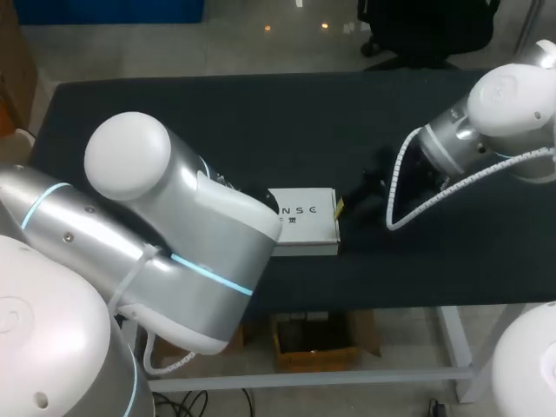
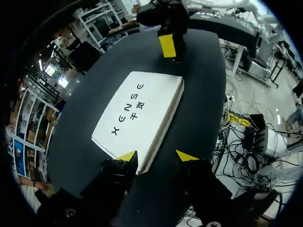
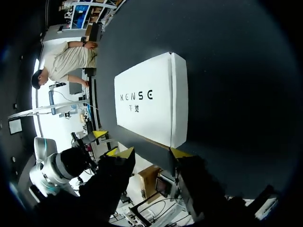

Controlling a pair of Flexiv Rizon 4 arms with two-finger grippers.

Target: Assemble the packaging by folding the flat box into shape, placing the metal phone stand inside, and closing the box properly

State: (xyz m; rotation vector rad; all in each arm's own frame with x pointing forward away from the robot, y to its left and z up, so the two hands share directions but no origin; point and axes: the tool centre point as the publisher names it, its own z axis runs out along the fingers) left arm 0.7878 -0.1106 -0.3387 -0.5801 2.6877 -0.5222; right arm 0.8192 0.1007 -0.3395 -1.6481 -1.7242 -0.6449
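Note:
A white box [image 1: 303, 217] with dark print on its closed lid lies flat on the dark table near the front edge. In the left wrist view the box [image 2: 137, 116] reaches back to my left gripper [image 2: 156, 156], which is open with the box's near corner between its yellow tips. My right gripper [image 3: 152, 152] is also open, just off the opposite short end of the box [image 3: 147, 97]. In the head view my left arm hides its own gripper, and my right gripper [image 1: 340, 207] sits just right of the box. No metal phone stand is in sight.
The dark table [image 1: 261, 130] extends well behind and to the right of the box. Its front edge [image 1: 365, 300] runs close below the box. My bulky left arm [image 1: 174, 234] covers the table's left front part.

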